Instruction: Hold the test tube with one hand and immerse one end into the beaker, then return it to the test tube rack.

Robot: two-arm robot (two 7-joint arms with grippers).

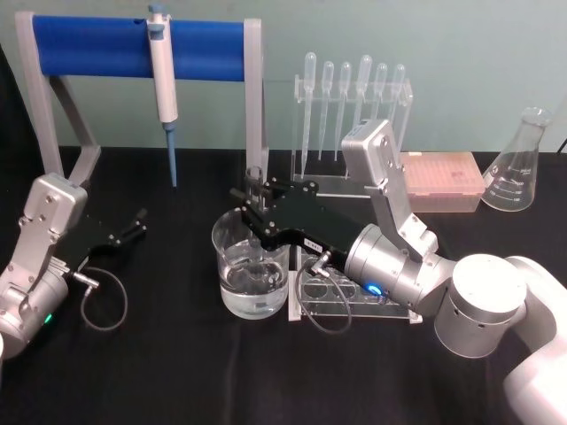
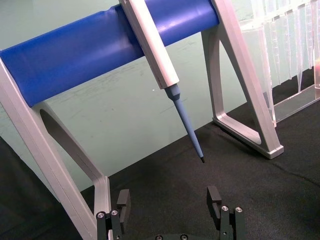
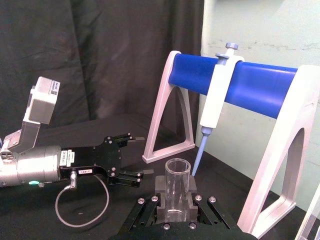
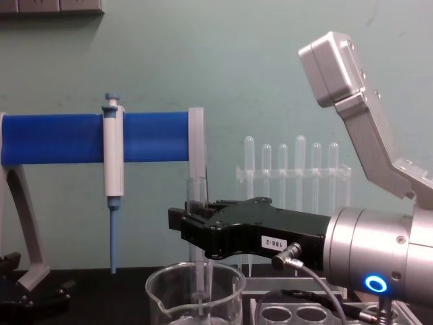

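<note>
While the right gripper (image 1: 252, 205) clamps the test tube (image 4: 197, 196) between its black jaws, the tube stands upright over the beaker (image 1: 251, 270), its open rim rising just above the jaws and its lower part reaching down inside the glass. From the chest view the tube's shaft shows through the beaker's wall, dropping toward the water line; whether the rounded end touches the bottom I cannot tell. From the right wrist view the tube's rim sits squarely between the two jaws, which press on either side of it. The beaker stands on the black table (image 1: 177, 372), just beside a clear rack with round holes (image 1: 354, 297) that lies under the right arm. Behind, a white-and-blue pipette (image 1: 163, 80) hangs from a blue bar stand (image 1: 133, 44). Off to the left, well apart from the beaker, the left gripper (image 1: 133, 226) rests low near the table with its fingers spread and nothing between them.
</note>
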